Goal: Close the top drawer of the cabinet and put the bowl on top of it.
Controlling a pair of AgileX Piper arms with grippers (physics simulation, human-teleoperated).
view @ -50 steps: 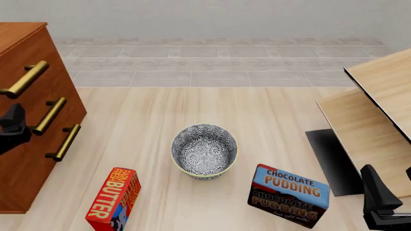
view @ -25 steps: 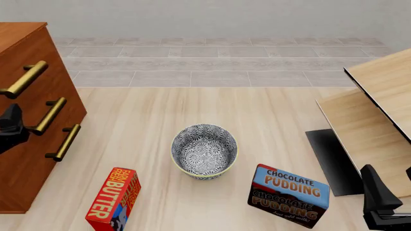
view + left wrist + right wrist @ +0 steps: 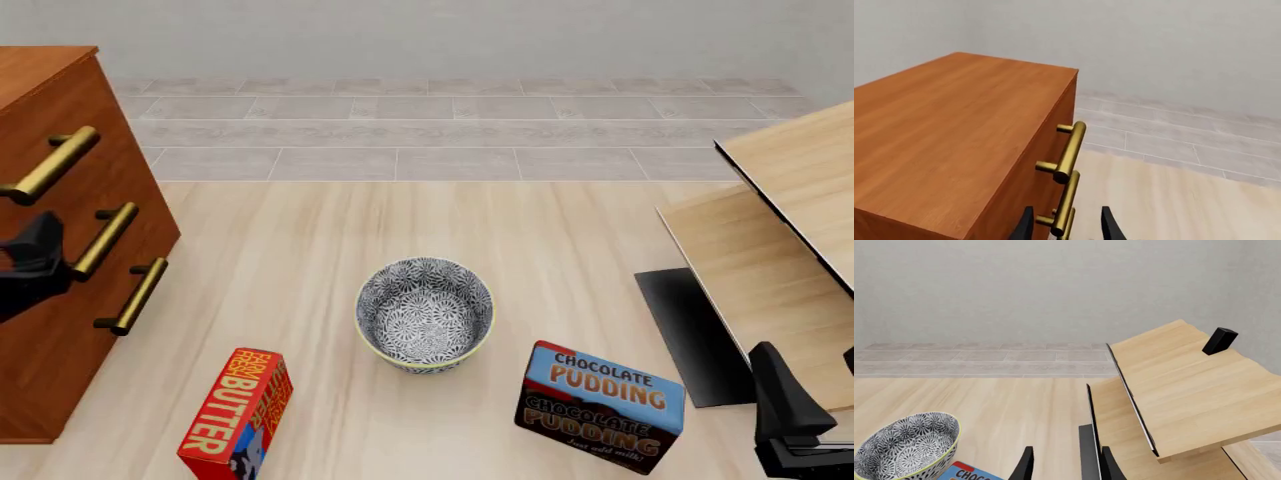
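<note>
- Front view: the cabinet stands at the far left of the table. Three brass handles run down its front; the top drawer carries the uppermost one, and from here I cannot tell whether it is fully in.
- The left gripper is at the left edge, dark against the cabinet front, level with the middle handle; whether it touches is unclear.
- The bowl sits upright on the table near the middle, well apart from the cabinet.
- A red butter box stands near-left of the bowl, a chocolate pudding box near-right.
- Pale wood furniture fills the right side; the right gripper is at the near right corner.
- Left wrist view: the left gripper's fingers are spread, holding nothing, with a brass handle between the tips. The cabinet top is bare wood.
- Right wrist view: the right gripper's fingers are parted and empty; the bowl and a corner of the pudding box lie to the left.
</note>
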